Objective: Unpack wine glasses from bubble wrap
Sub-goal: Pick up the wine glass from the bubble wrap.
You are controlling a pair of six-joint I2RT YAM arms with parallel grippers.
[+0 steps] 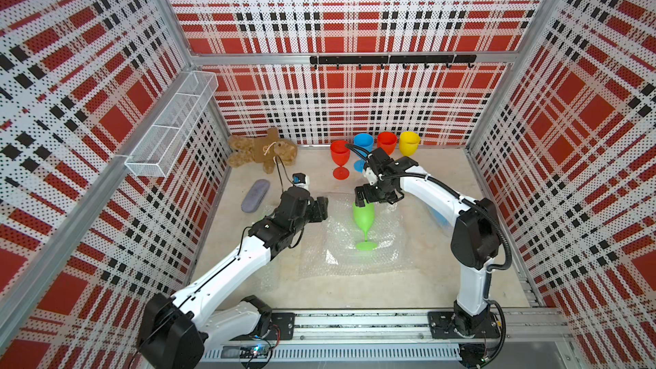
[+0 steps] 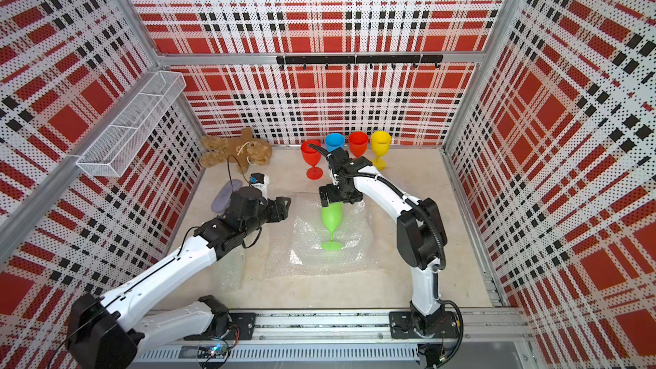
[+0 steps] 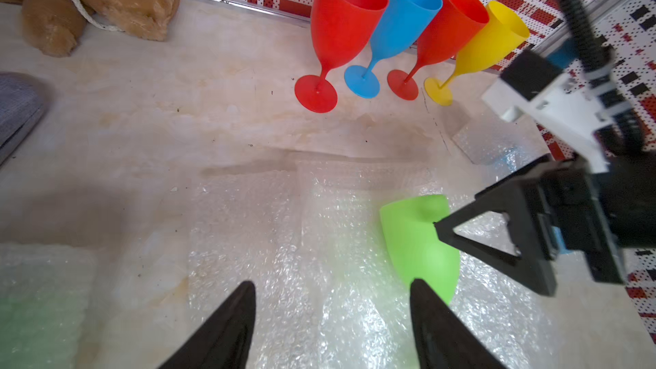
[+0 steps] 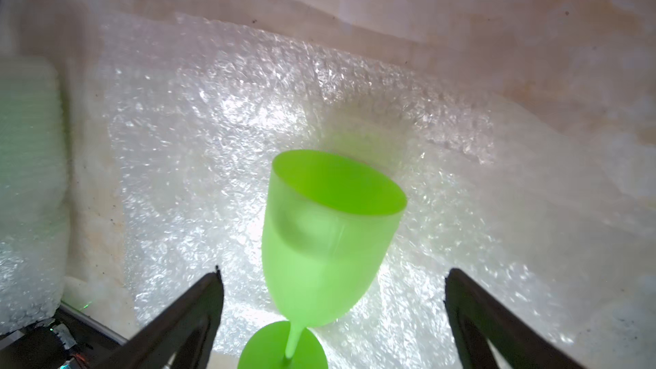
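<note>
Green plastic, opaque and matt: one green goblet [image 1: 364, 215], stemmed, with a round foot. It is unwrapped and lies on its side on a flattened bubble-wrap sheet [image 1: 355, 264] at mid-table.

Right gripper [image 4: 333, 271]: fingers [image 4: 198, 307] spread wide, one on each side of the bowl, nothing pinched. In the right wrist view a strip of lit wrap shows between each finger and the bowl. In the left wrist view one fingertip overlaps the bowl's outline; whether it touches cannot be told. In both top views this gripper hangs over the rim and hides it.

Left gripper [image 3: 333, 282]: fingers spread and empty, well above the same sheet, beside the goblet and apart from it.

Also unwrapped, upright in a row along the back wall: red goblet [image 1: 340, 156], blue goblet [image 1: 362, 141], second red goblet [image 1: 387, 140], yellow goblet [image 1: 409, 141].

Under the left arm: a wrapped bundle [image 3: 35, 296], tinted green from within.
</note>
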